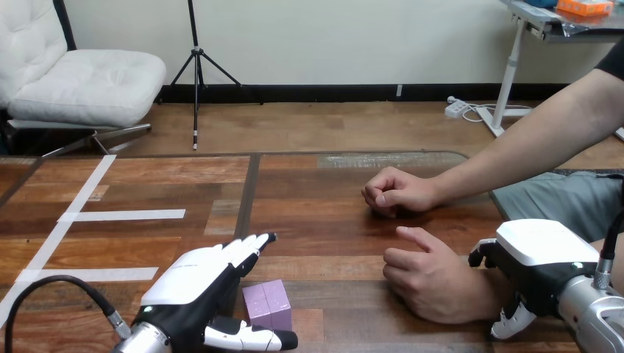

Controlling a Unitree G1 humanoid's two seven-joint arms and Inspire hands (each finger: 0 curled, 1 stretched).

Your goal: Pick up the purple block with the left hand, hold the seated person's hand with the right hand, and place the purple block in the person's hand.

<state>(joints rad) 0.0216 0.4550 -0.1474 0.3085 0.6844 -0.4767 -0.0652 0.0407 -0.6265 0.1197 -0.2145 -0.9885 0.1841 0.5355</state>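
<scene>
1. Two robot hands sit near the front edge of the table (pixel 316 184): the left hand (pixel 195 287) at 7 o'clock and the right hand (pixel 533 268) at 4 o'clock.
2. At 6 o'clock on the table, the block (pixel 267 305) rests on the wood in the gap between the left hand's fingers (pixel 246 250) and its thumb (pixel 250 338). The fingers are straight, slightly apart and point to 1 o'clock. The thumb stretches along the block's near side, just beside it. Nothing is clamped on the block.
3. I judge this open bracket to be a setup for a pinch, since the block already lies where closing fingers and thumb would trap it.
4. The person's near hand (pixel 427 283) lies at 3 o'clock from the block, near it but apart. It is back up and loosely curled. With the palm facing down it seems unready to receive anything, so it probably has to be turned or opened first.
5. The right hand sits at 3 o'clock of that hand, against the wrist. Whether it grips the wrist or only touches it I cannot tell. That spot would suit steadying the person's hand for the hand-over.
6. The person's other hand is a fist (pixel 394 193) resting at 1 o'clock on the table, well apart from the block and out of its likely path.
7. By my reading the pick-up is not yet done.
</scene>
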